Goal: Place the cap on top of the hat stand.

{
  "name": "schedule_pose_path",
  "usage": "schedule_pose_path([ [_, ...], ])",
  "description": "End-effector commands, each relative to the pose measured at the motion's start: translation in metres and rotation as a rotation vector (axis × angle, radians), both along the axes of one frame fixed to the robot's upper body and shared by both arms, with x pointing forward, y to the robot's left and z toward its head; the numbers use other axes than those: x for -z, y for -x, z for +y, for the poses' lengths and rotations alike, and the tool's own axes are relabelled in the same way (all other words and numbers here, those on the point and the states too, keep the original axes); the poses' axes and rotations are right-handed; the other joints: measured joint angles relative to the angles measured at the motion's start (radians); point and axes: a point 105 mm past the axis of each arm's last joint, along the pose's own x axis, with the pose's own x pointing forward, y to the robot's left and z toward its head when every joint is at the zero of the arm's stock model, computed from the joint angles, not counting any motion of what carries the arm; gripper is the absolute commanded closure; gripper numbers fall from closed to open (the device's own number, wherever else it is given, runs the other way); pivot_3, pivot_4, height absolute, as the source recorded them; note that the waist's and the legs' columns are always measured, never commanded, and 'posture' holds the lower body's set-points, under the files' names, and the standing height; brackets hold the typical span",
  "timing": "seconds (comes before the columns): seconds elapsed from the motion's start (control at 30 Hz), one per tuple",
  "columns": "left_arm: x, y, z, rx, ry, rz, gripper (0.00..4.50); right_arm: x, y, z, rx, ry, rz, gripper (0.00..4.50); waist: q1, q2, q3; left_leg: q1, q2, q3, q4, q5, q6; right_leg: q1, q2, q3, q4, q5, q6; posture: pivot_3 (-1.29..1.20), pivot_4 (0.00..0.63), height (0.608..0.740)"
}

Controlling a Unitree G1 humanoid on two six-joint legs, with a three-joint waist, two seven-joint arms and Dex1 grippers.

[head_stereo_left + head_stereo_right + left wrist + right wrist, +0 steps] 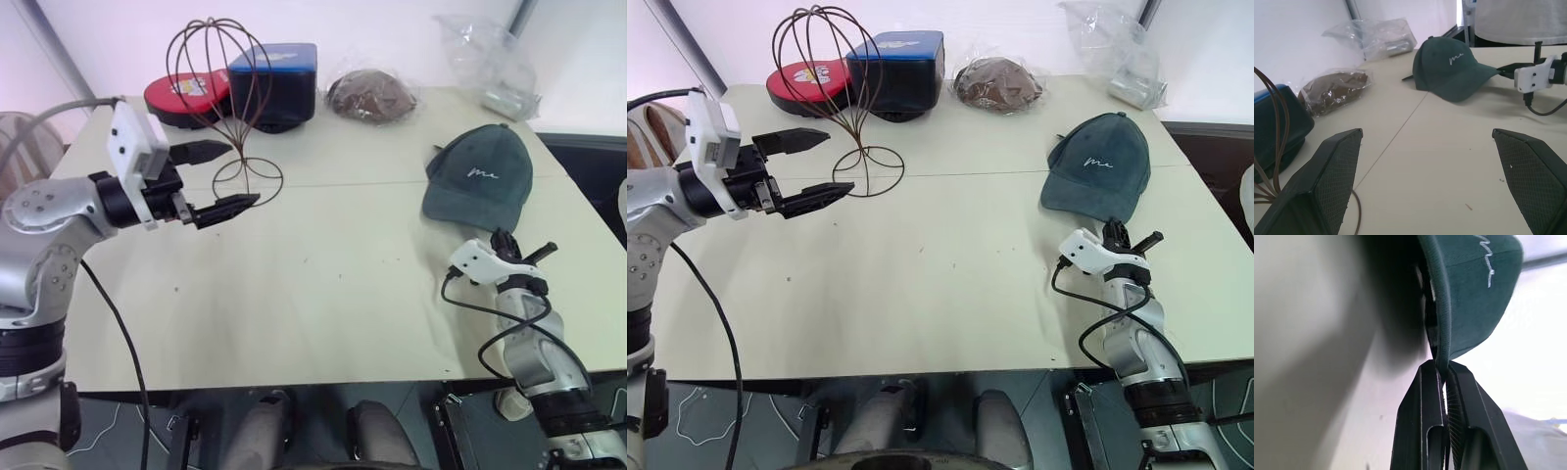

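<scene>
On table (323, 294), dark green cap (480, 176), white script.

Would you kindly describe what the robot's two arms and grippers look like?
Both arms are silver-grey metal with black joint sections. Each wrist carries a white block, with black cables running back along the arm. The left gripper and right gripper have two black wedge-shaped fingers with textured inner pads.

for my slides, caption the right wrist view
Right gripper fingers pinched on the brim of the green cap.
</scene>
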Motion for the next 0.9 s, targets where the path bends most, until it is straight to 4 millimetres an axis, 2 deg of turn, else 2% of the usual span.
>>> schedule_pose_path([
  [0.03,-0.011,0.002,0.002,-0.005,-0.014,-0.051,0.0,-0.038,0.0,0.011,-0.047,0.007,-0.183,4.45,0.0,0.0,0.0,0.0,0.0,0.0,0.0,0.0,0.0,0.0,0.0,0.0,0.0,0.0,0.0,0.0,0.15,0.74],
  [0.2,-0.007,-0.001,0.004,-0.012,-0.013,-0.043,0.0,-0.066,0.009,0.028,-0.096,-0.012,-0.339,4.45,0.002,0.0,0.0,0.0,0.0,0.0,0.0,0.0,0.0,0.0,0.0,0.0,0.0,0.0,0.0,0.0,0.15,0.74],
  [0.37,0.0,-0.006,0.008,-0.033,0.004,-0.016,0.0,-0.083,0.015,0.038,-0.122,-0.036,-0.419,4.45,0.003,0.0,0.0,0.0,0.0,0.0,-0.001,0.0,0.0,-0.002,0.0,0.0,0.0,0.0,0.0,0.0,0.15,0.74],
  [0.67,0.007,-0.019,0.021,-0.086,0.034,0.002,0.0,-0.126,0.018,0.06,-0.198,-0.087,-0.549,4.45,0.002,0.0,0.0,0.0,0.0,0.0,-0.001,0.0,0.0,-0.004,0.0,0.0,0.0,0.0,0.0,0.0,0.15,0.74],
  [0.8,0.007,-0.025,0.034,-0.139,0.053,-0.004,0.0,-0.146,0.013,0.078,-0.271,-0.093,-0.584,4.45,0.0,0.0,0.0,0.0,0.0,0.0,-0.002,0.0,0.0,-0.005,0.0,0.0,0.0,0.0,0.0,0.0,0.15,0.74],
  [0.9,0.007,-0.027,0.049,-0.239,0.076,-0.029,0.0,-0.173,0.007,0.101,-0.367,-0.129,-0.639,4.45,-0.003,0.001,0.001,0.0,0.0,0.0,-0.002,0.0,0.0,-0.006,0.0,0.0,0.0,0.0,0.0,0.0,0.15,0.74],
])
